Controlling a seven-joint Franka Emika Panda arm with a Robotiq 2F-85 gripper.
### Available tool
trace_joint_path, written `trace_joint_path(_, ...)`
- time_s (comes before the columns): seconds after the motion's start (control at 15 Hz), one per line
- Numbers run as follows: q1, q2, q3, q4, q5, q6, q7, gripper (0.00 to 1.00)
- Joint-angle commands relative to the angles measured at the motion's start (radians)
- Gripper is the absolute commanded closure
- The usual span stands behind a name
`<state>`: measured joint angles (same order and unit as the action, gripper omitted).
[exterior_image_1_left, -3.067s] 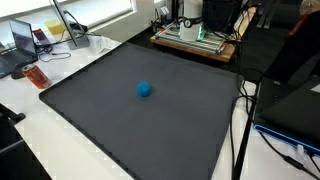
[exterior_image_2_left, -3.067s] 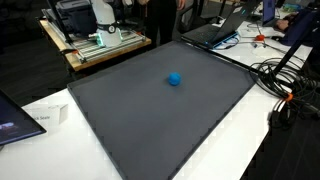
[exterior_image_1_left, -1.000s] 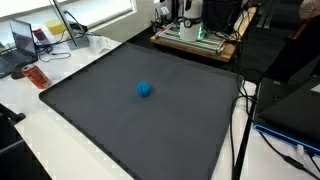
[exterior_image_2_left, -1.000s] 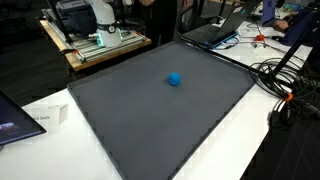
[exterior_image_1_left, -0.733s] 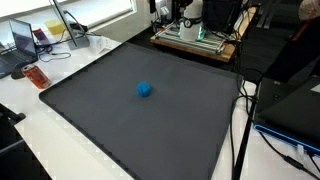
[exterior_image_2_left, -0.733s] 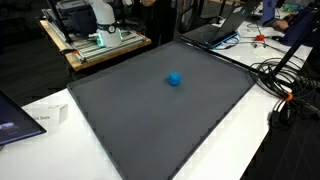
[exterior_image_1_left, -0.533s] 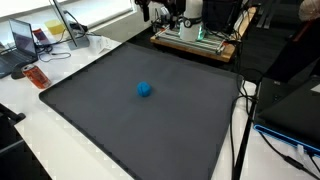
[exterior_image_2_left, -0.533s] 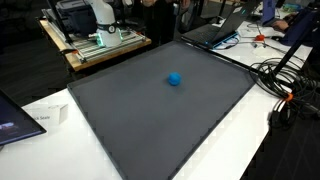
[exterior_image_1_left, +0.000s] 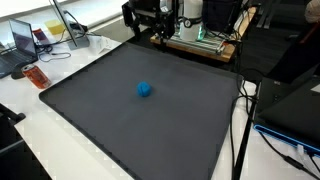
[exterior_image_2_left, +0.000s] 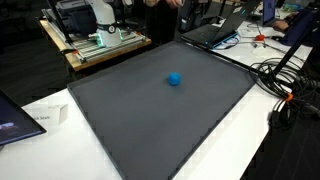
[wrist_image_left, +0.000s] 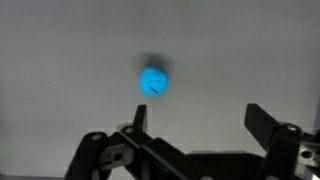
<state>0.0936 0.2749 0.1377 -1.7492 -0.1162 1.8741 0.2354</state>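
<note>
A small blue ball (exterior_image_1_left: 145, 89) lies near the middle of a dark grey mat (exterior_image_1_left: 110, 125); it also shows in an exterior view (exterior_image_2_left: 175, 79) and in the wrist view (wrist_image_left: 152, 80). My gripper (exterior_image_1_left: 142, 22) is open and empty, high above the mat's far edge. In the wrist view its two black fingers (wrist_image_left: 200, 118) are spread wide, with the ball on the mat far below them, a little left of centre.
A red drink can (exterior_image_1_left: 36, 76) and laptops (exterior_image_1_left: 24, 38) lie on the white table beside the mat. A wooden bench with equipment (exterior_image_1_left: 195, 40) stands behind. Cables (exterior_image_2_left: 290, 85) run along the table edge.
My gripper has come into an exterior view from the top and moved down and out over the mat's far edge. The ball has not moved.
</note>
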Motion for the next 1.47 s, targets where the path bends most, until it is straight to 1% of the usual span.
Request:
trace_joint_path(0.0,0.029,0.129,-0.026,0.173,-0.001,-0.094,-0.042,0.00)
trace_joint_path(0.4,0.041,0.297,-0.053,0.375,0.003,-0.232,-0.066,0.00)
trace_joint_path(0.73,0.054,0.434,-0.073,0.533,0.001,-0.292,-0.066,0.00)
trace_joint_path(0.93,0.053,0.521,-0.069,0.629,0.036,-0.342,-0.066,0.00)
trace_joint_path(1.13,0.058,0.594,-0.075,0.707,0.037,-0.363,-0.059,0.00)
trace_joint_path(1.33,0.060,0.642,-0.080,0.766,0.028,-0.359,-0.067,0.00)
trace_joint_path(1.4,0.059,0.596,-0.082,0.679,0.026,-0.321,-0.056,0.00)
